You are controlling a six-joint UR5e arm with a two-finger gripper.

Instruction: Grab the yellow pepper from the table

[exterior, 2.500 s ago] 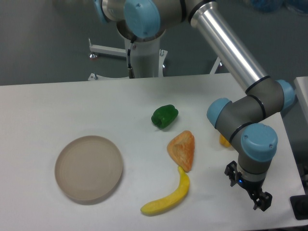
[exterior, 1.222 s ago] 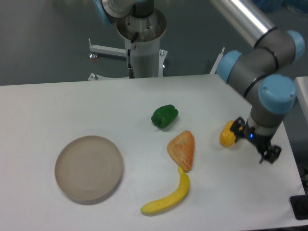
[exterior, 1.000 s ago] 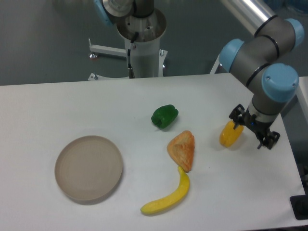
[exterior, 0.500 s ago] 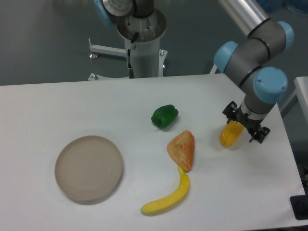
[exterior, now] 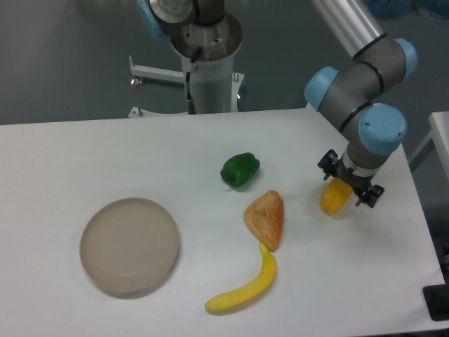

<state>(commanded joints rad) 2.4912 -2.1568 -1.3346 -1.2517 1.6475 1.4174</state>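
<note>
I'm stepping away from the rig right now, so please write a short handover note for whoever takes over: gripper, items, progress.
Gripper: open, directly over the yellow pepper, fingers well above its top, not closed on it.
Yellow pepper: lying on the table near the right edge, right of the pastry.
Done: gripper lined up above the pepper.
Left: lower, close on the pepper, lift it.

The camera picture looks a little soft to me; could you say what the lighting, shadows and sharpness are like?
Camera view: even, diffuse light; only faint shadows under the banana and plate. Mild sheen on the green pepper and on the metal arm. Overall slightly soft, with the background dim and blurred. The end effector above the yellow pepper remains readable.
</note>
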